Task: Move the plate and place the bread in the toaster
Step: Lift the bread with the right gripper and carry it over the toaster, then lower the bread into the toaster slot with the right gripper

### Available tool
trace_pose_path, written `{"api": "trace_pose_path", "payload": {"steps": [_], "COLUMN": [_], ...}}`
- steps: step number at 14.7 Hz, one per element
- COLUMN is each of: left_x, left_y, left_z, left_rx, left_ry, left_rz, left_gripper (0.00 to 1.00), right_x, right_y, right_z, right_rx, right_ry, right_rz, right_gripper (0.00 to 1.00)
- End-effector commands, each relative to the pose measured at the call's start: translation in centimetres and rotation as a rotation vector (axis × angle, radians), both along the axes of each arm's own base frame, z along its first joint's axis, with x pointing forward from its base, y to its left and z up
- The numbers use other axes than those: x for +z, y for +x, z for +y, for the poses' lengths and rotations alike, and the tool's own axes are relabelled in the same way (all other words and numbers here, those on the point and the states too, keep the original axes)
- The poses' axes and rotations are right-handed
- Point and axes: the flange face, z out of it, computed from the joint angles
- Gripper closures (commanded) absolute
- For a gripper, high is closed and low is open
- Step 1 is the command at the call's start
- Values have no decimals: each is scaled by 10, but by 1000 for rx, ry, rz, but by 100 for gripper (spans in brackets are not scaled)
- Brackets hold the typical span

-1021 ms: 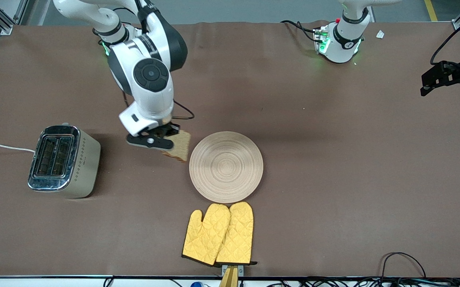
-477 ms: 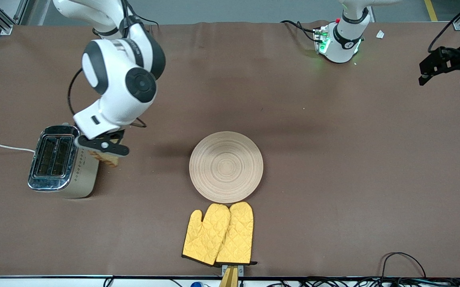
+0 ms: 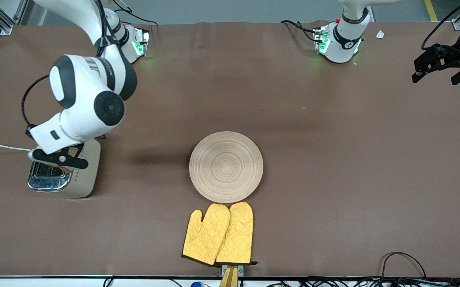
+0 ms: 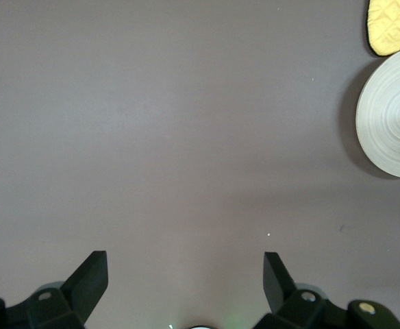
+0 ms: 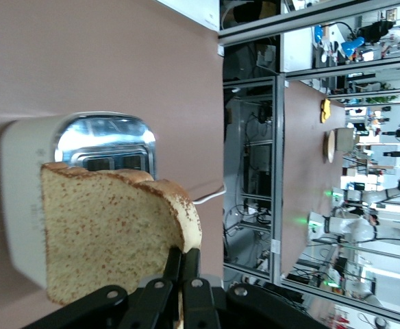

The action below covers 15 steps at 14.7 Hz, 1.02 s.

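The beige toaster (image 3: 83, 178) with its chrome top (image 5: 104, 139) stands near the right arm's end of the table. My right gripper (image 3: 59, 160) hangs right over its slots, shut on the edge of the bread (image 5: 107, 229), a brown slice held upright on edge just above the toaster. In the front view only a sliver of the bread (image 3: 70, 152) shows under the hand. The pale wooden plate (image 3: 226, 166) lies bare in the middle of the table. My left gripper (image 3: 437, 76) waits open, high over the left arm's end of the table, holding nothing (image 4: 185, 273).
A pair of yellow oven mitts (image 3: 218, 234) lies nearer to the front camera than the plate, touching its rim. The toaster's white cord (image 3: 0, 146) runs off the table's edge. Black cables (image 3: 403, 259) lie at the front edge.
My right arm has carried the bread from beside the plate, across the table, to above the toaster. The left gripper has drifted slightly toward the back of the table. The plate has not moved.
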Motion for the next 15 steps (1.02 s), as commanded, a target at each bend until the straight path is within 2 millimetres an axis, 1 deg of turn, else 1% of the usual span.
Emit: {"api": "trace_pose_path", "payload": {"steps": [1, 2, 3, 4, 8, 11, 13, 15], "left_x": [-4, -4, -4, -6, -11, -14, -15, -18], "left_y": [6, 8, 9, 10, 15, 19, 20, 22], "left_z": [2, 2, 2, 2, 1, 0, 1, 0], "left_rx": [15, 30, 49, 56, 51, 44, 47, 42], "left_ry": [-6, -6, -6, -7, -5, -6, -4, -3], "left_rz": [-12, -18, -18, -15, -6, 0, 2, 8], "left_gripper": [0, 0, 0, 0, 0, 0, 0, 0], "right_x": [-8, -16, -24, -35, -62, -68, -66, -65], "right_y": [7, 7, 7, 7, 8, 9, 10, 11], "right_z": [-32, -38, -40, -40, -41, -40, -48, -49], "right_rx": [-5, -6, -5, 0, 26, 38, 33, 33], "right_ry": [-69, -80, -82, -86, -90, -92, -106, -107], "right_rz": [28, 44, 56, 71, 105, 110, 104, 104], "right_gripper": [99, 99, 99, 99, 98, 98, 98, 98]}}
